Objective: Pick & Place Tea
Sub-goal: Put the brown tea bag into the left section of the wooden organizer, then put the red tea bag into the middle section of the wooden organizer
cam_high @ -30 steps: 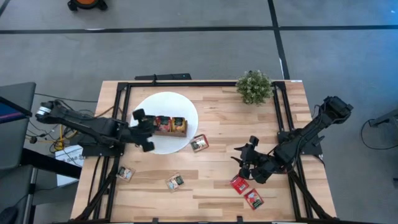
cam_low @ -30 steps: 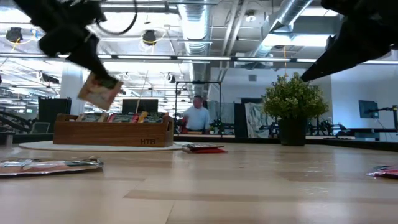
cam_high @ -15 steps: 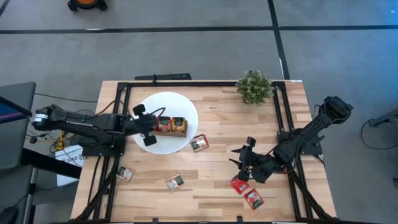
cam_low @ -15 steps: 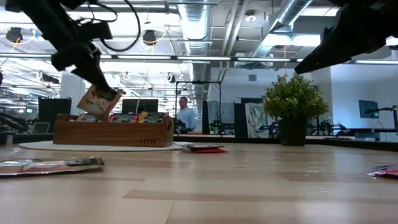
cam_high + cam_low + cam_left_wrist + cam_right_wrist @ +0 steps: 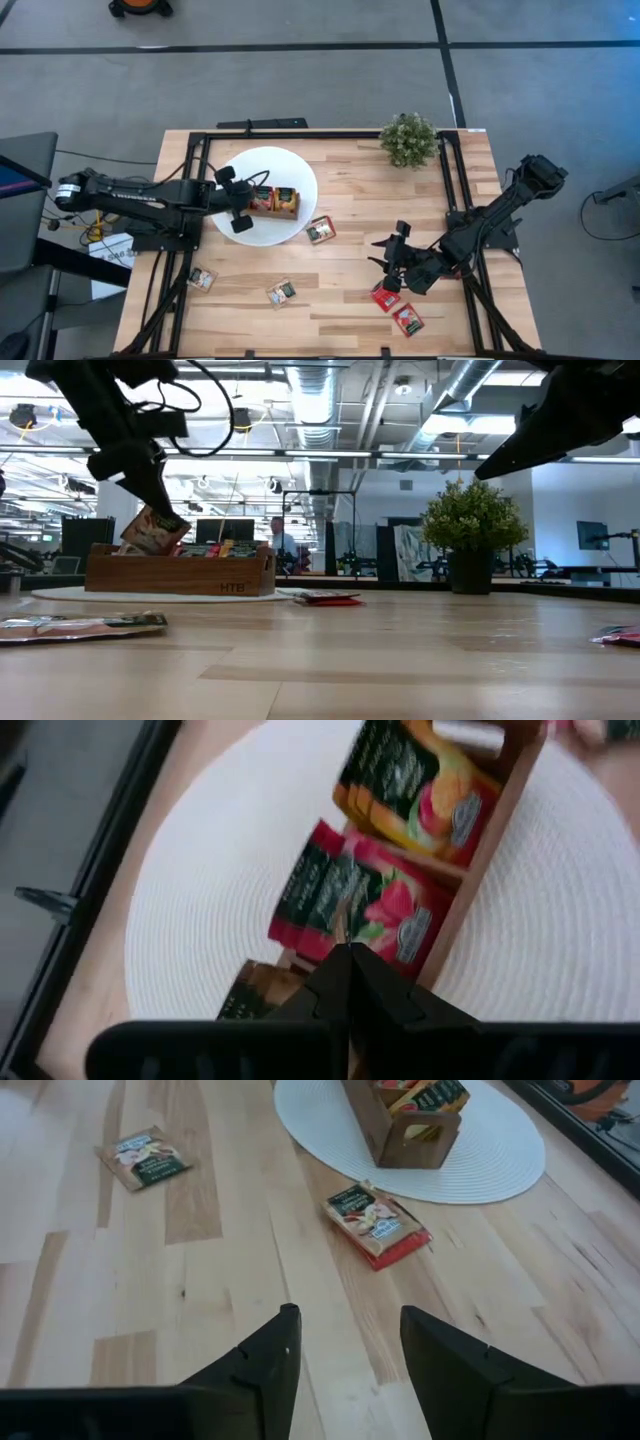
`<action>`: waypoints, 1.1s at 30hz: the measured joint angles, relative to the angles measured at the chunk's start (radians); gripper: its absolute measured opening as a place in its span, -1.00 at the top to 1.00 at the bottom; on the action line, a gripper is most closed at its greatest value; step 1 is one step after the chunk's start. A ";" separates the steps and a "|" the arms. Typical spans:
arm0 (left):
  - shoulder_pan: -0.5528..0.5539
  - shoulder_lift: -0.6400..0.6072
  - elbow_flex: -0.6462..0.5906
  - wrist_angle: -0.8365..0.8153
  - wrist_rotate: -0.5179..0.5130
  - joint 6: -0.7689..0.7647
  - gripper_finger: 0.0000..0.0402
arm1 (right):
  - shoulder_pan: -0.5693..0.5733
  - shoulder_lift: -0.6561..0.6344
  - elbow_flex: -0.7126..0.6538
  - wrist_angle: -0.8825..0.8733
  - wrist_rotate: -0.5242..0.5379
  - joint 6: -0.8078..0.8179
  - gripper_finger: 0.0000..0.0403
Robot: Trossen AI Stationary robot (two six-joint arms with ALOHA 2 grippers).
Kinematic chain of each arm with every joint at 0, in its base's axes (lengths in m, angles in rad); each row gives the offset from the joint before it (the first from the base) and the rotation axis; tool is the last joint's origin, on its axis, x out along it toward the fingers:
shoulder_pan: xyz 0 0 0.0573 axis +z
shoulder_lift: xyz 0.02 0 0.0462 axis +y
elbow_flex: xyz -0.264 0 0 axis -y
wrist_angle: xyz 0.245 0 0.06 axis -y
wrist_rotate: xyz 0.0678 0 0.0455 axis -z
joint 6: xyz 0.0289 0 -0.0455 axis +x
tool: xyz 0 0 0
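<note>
Nearest the front edge of the counter lie loose tea sachets: two red ones at the right front, touching or nearly so, one pale sachet toward the middle, another toward the left edge. Right gripper hangs just above the red pair, fingers spread apart and holding nothing; its wrist view shows bare counter between them. Farther back, mid-counter, a small overlapping stack of sachets, pale on red, sits just beside the rim of the white disc. On the disc stands the brown wooden tray, its compartments already holding red and orange-yellow sachets. Left gripper is over the tray's left end, fingers clenched on one sachet, tilted, its lower edge at the tray's rim. At the far right corner, a small green potted plant. Beyond the counter, a person stands in the room.
</note>
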State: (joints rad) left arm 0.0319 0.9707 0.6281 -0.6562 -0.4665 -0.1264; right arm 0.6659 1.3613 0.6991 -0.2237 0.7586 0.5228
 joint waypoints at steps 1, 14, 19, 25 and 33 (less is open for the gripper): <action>0.000 -0.006 0.000 0.001 -0.001 -0.015 1.00 | 0.000 0.000 0.000 0.000 0.000 0.000 0.18; 0.026 -0.021 0.015 -0.080 -0.027 -0.203 1.00 | 0.000 0.000 0.000 0.009 -0.001 0.000 0.20; 0.045 -0.021 0.015 -0.079 -0.028 -0.203 1.00 | 0.000 0.000 0.000 0.017 -0.003 0.000 0.20; 0.047 -0.021 0.015 -0.078 -0.025 -0.202 0.84 | 0.001 0.000 0.000 0.016 -0.004 0.000 0.22; 0.047 -0.021 0.015 -0.074 -0.112 -0.183 0.51 | 0.001 0.000 0.000 0.016 -0.019 0.000 0.22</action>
State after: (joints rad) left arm 0.0788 0.9501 0.6434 -0.7300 -0.5782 -0.3089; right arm 0.6670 1.3613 0.6991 -0.2077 0.7399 0.5228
